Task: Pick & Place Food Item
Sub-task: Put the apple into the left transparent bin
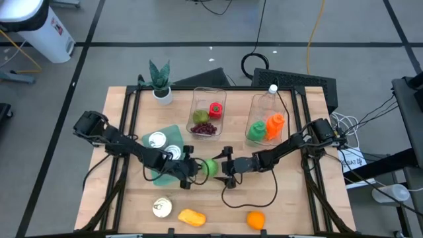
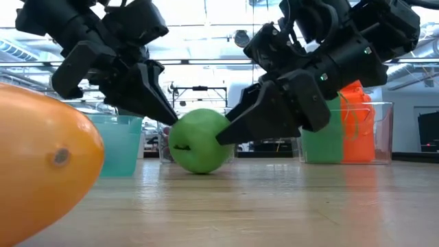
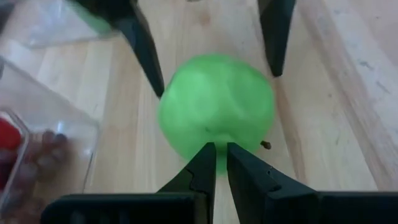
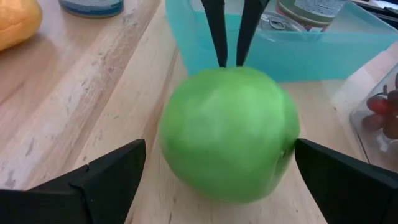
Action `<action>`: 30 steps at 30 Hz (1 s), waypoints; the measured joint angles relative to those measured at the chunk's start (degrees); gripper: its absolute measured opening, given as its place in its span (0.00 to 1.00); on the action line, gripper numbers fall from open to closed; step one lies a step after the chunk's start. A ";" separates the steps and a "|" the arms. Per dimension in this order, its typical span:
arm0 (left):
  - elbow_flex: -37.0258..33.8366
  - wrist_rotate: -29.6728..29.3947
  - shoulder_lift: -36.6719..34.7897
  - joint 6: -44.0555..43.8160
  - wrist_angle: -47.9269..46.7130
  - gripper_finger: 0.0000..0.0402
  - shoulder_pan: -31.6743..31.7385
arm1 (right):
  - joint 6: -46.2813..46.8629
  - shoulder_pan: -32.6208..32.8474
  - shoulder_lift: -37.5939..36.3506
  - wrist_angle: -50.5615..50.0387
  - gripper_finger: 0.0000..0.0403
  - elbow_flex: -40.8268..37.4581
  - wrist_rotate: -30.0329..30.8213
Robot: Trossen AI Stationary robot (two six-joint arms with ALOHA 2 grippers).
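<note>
Straddling the green apple point(image 4: 228, 132) near the middle of the worktop point(image 1: 291, 205) with my right claw point(image 1: 227, 165) spread wide, left claw point(image 1: 187, 169) pressed together behind it, I judge it smooth, round, rolling easily, best pinched across its widest middle.

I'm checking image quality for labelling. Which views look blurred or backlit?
Left wrist view: the green apple is soft and smeared. Low view: bright windows behind leave both grippers as dark shapes, and the orange fruit up close is out of focus. High view: even light.
</note>
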 joint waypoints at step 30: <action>0.04 7.20 0.11 -2.61 5.48 0.12 3.82 | 7.61 -3.45 1.33 1.96 0.85 0.00 -3.09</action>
